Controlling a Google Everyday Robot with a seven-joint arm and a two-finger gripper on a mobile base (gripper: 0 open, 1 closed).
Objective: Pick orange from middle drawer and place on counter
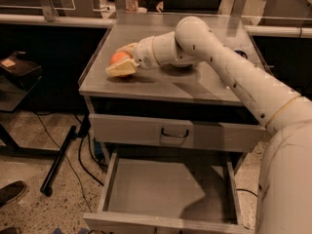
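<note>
Orange (118, 58) sits loose between opening gripper (119, 64) fingers, low over the table (195, 84), left side; middle drawer (165, 184) open, bare. Step: release. Confirm contact first, part fingers gently, lift straight up; fruit may roll.

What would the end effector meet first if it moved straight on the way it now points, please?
The end effector, low over the counter, has the orange between its parted fingers; past that, probably the counter's left rim, though depth is unclear.

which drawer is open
The middle drawer, pulled out with its bare floor showing; the drawer above, with the dark handle, is shut. The gripper is releasing the orange on the counter.
</note>
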